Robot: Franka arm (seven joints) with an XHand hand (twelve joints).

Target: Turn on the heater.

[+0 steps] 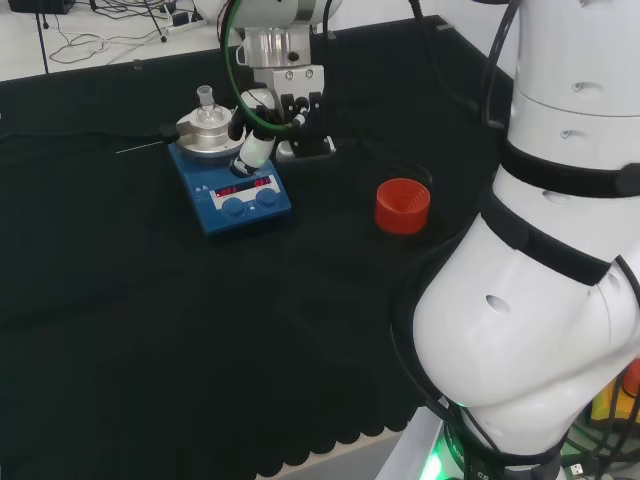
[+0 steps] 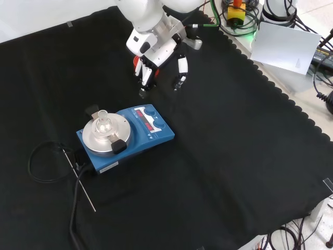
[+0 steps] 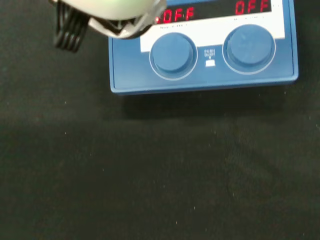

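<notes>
The heater (image 1: pixel 236 185) is a blue box with a round metal plate, a lit red display and two round blue knobs (image 3: pixel 173 54) (image 3: pixel 248 46) on its front panel. A small clear flask (image 2: pixel 102 122) stands on its plate. In the front view the heater (image 2: pixel 125 136) lies at the middle left, and the hand (image 2: pixel 158 65) hangs above the cloth just beyond its panel side, fingers straight and pointing down, holding nothing. In the head view the hand (image 1: pixel 268 130) hovers close over the heater's right edge. A blurred white part of the hand (image 3: pixel 107 12) covers the display's end.
A red ribbed ring stand (image 1: pixel 402 205) sits on the cloth right of the heater in the head view. A black cable (image 2: pixel 44 159) and a thin metal rod (image 2: pixel 79 179) lie beside the heater. The arm's white links (image 1: pixel 540 250) stand at the right.
</notes>
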